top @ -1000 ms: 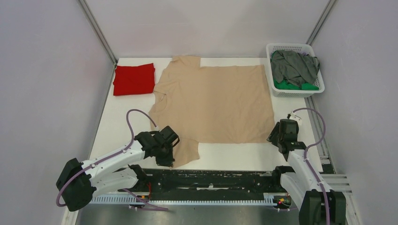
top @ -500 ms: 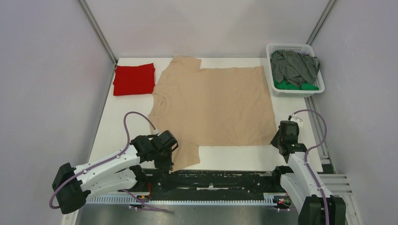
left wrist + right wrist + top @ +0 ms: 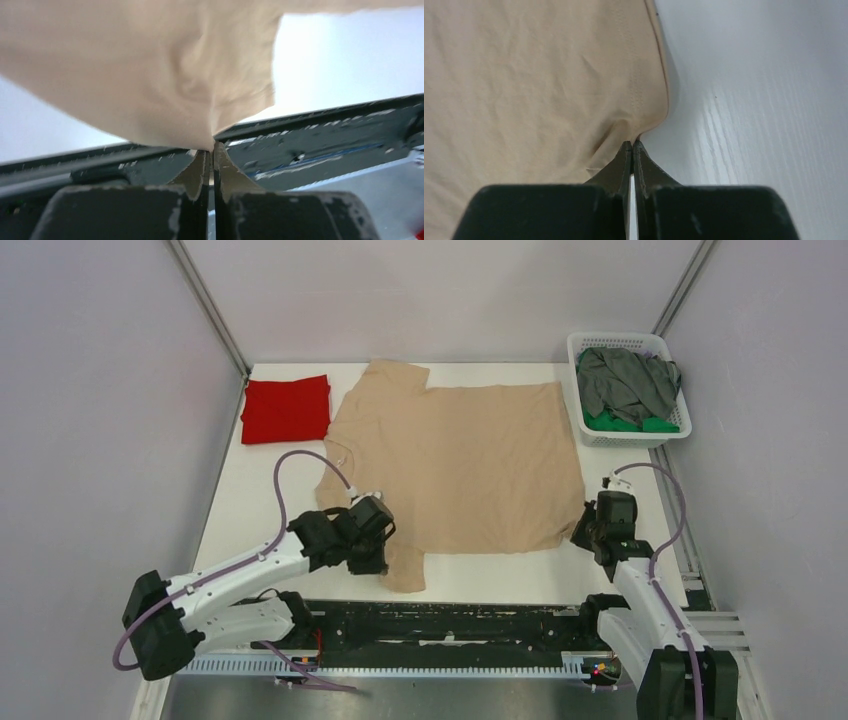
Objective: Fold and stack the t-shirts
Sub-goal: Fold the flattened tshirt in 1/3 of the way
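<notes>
Big beige cotton t-shirt (image 3: 470,460) spread flat, ctr of white table (image 3: 250,500). L claw (image 3: 210,150) clamped on sleeve at 7 o'clock; R claw (image 3: 632,145) clamped on hem corner at 4 o'clock.

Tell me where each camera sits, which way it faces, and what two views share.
Top external: above, behind the arms, looking down on the table; both arms show.
Left wrist: faces past the left gripper, shut on the beige t-shirt's sleeve.
Right wrist: faces past the right gripper, shut on its hem corner.
Shared: both wrist views show that shirt.
</notes>
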Controlling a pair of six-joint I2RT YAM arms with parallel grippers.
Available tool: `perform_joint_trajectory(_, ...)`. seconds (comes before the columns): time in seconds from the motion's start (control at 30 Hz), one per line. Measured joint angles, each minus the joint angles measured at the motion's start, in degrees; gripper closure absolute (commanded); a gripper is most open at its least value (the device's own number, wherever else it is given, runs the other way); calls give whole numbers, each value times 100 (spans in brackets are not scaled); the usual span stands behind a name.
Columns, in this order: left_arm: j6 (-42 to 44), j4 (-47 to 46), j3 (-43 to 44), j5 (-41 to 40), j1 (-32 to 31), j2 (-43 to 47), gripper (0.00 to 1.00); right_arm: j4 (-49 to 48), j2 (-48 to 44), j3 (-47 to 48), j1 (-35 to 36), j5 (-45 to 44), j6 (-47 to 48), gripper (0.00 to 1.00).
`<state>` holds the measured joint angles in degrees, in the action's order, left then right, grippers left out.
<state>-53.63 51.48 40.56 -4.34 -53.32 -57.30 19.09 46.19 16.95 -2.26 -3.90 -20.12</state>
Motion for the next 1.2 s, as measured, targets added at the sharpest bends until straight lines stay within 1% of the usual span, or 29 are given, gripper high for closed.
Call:
perform_joint_trajectory(0.17, 529, -896, 498, -50, 407, -629, 98, -319, 321, 249, 0, 227, 66, 100)
perform_joint_trajectory(0.3, 874, -1499, 743, 37, 986, -933, 98, -555, 393, 562, 0, 291, 76, 100)
perform_joint_trajectory(0.6, 1355, -2264, 1231, 391, 2400, -1279, 98, -1091, 706, 1058, 0, 175, 216, 100)
perform_joint_trajectory(0.7, 1499, -2358, 1425, 452, 2728, -1388, 98, -1202, 916, 1222, 0, 98, 216, 100)
perform_joint_trajectory(1.03, 1794, -2632, 2173, 450, 3180, -1982, 98, -1617, 1749, 1908, 0, -205, 216, 100)
perform_joint_trajectory(1.2, 1956, -2682, 2614, 450, 3364, -2455, 98, -1847, 2061, 2022, 0, -251, 210, 100)
